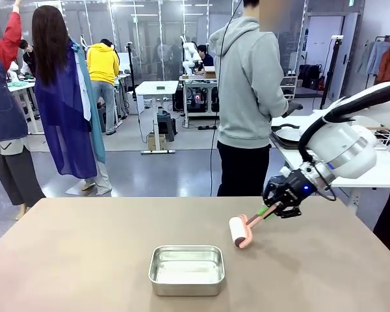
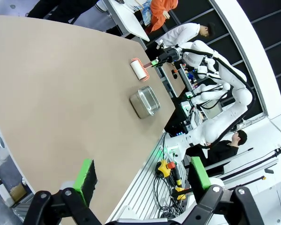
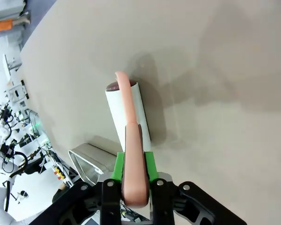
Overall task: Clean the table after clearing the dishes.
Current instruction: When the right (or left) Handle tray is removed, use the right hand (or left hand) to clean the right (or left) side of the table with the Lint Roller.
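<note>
Over on the left, the left hand point(image 2: 143, 177) hangs above the near edge, its black fingers with green pads spread wide apart and nothing between them. Below lies the broad rectangular table point(image 1: 71, 260), a plain matte taupe top, smooth and flat. At its middle, near the robot's side, sits the small rectangular steel pan point(image 1: 186, 270), round-cornered with a rolled rim, just its own shiny bottom showing inside. Just right of it is the lint roller point(image 1: 239, 232), a white cylinder on a curved salmon-pink plastic handle, the roll down on the tabletop. The right hand point(image 1: 271, 209) is clamped tight on that pink handle, green pads pressed to both its sides. Far right, off the big table, a white-topped side table point(image 1: 377, 172) carries a dark handled tray with a round white plate point(image 1: 289, 135).
</note>
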